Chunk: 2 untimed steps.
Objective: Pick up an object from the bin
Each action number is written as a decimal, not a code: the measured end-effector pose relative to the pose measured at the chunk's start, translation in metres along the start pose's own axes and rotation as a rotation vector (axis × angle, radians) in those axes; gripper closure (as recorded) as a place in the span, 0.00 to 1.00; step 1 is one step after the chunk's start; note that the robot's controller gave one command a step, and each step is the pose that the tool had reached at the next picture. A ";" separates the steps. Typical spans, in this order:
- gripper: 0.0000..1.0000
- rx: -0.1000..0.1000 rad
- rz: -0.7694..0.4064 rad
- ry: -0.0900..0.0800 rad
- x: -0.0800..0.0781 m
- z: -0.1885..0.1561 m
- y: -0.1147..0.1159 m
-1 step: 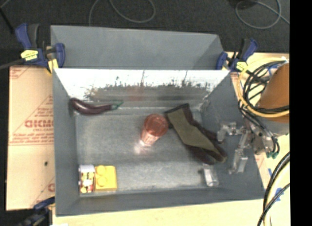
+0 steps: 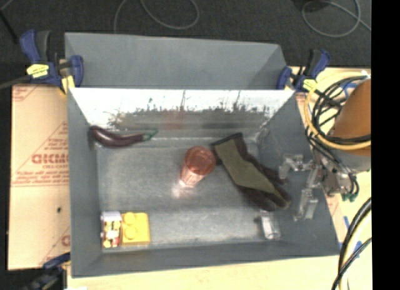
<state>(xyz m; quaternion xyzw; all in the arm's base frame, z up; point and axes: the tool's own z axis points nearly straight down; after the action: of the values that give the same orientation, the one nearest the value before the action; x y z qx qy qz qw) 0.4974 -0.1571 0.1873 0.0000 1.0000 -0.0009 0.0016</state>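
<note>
The gripper is hanging by the right wall of the bin, its open-or-closed state not determinable, while the dark olive cloth is lying just to its left, long axis running diagonally from upper left down towards it.

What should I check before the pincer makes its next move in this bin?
1. Pincer over the bin: ok, at its right side.
2. Nearest thing known: ok, a dark glove lies just left of the pincer.
3. Pincer carries nothing: cannot tell.
4. Glove apart from the pink cup: cannot tell, they lie very close together.
5. Other things out of the way: ok, the eggplant is at the back left and the yellow block at the front left.
</note>
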 end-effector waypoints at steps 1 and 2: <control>0.00 0.003 -0.052 -0.008 -0.059 0.052 0.045; 0.00 -0.004 -0.086 0.002 -0.087 0.090 0.073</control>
<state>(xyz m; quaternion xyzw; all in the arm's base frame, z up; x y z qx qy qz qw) 0.5846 -0.0844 0.0972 -0.0429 0.9991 0.0008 0.0007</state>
